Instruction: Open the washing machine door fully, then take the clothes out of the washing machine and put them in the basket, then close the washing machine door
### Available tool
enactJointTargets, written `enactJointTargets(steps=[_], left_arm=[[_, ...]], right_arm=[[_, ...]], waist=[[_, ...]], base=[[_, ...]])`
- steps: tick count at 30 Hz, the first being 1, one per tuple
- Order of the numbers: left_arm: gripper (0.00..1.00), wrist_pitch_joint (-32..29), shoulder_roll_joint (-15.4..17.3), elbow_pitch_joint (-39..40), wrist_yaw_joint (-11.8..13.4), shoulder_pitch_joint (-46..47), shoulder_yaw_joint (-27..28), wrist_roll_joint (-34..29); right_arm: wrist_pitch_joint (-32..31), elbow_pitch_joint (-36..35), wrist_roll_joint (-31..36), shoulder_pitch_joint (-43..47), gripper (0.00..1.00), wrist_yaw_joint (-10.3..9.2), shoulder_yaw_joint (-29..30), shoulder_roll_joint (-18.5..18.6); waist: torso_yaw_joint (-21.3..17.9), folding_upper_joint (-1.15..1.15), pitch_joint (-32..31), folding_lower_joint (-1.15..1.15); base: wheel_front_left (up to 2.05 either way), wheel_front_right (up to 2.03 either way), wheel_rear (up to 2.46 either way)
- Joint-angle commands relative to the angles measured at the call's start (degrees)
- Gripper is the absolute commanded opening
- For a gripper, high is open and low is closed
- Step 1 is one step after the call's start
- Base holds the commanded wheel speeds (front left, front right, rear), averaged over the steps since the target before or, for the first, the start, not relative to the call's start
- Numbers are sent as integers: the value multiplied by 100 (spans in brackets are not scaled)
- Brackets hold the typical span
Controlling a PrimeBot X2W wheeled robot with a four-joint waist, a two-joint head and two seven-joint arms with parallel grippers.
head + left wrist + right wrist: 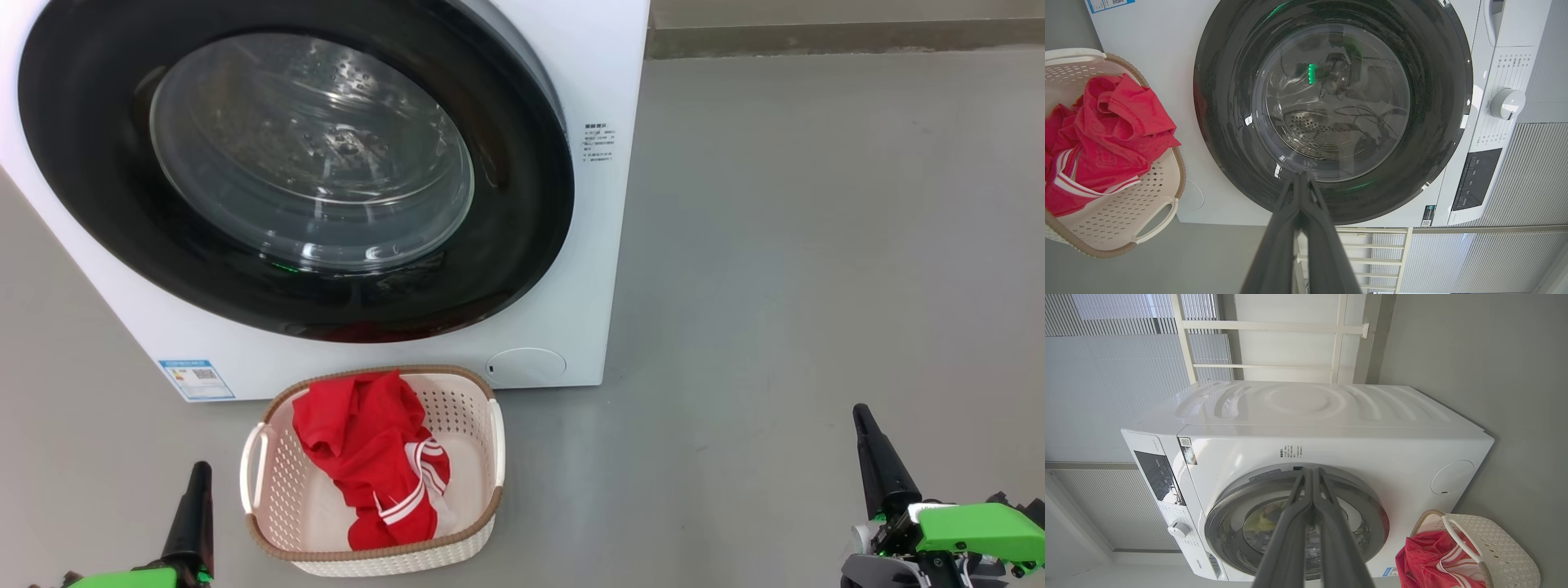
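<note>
- My left gripper point(200, 472) sits at the near left. Its two dark fingers are pressed together with nothing between them, and the left wrist view point(1301, 175) shows the same: tips meeting, nothing held.
- My right gripper point(862, 418) is at the near right, well apart from everything else. Its fingers are also pinched together on nothing, and the tips touch in the right wrist view point(1312, 472).
- Both grippers hang over bare grey floor point(816, 245) and touch nothing.
- The basket point(490, 523) stands on the floor just right of my left gripper, on the near side of the washing machine and close to its front.
- The clothes point(367, 457) lie inside the basket. They are a red bundle with white stripe trim, heaped toward its left half and reaching up to the far rim. My left wrist view point(1110, 134) shows them crumpled in the basket point(1155, 222).
- The washing machine point(588, 245) fills the far left of my head view. A blue label point(196, 379) sits low on its left and a round cap point(526, 366) low on its right.
- The washing machine door point(522, 204) looks shut, its black ring lying flat against the white front. Through the glass I see bare drum metal and no fabric.
- There is a faint red reflection on the lower edge of the ring.
</note>
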State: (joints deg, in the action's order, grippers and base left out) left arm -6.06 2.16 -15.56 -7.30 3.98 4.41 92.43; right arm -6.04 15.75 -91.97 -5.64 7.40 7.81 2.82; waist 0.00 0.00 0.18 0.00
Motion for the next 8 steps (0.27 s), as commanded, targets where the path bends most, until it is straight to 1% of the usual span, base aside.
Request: enactJointTargets(steps=[1, 8], left_arm=[[0, -34, 84, 152, -19, 220, 200, -18], [0, -35, 83, 152, -19, 220, 202, -19]], right_arm=[[-45, -173, -19, -54, 0, 9, -128, 10], [-46, -173, -18, -54, 0, 9, -127, 10]], waist=[[0, 0, 0, 0], [0, 0, 0, 0]], base=[[0, 0, 0], [0, 0, 0]])
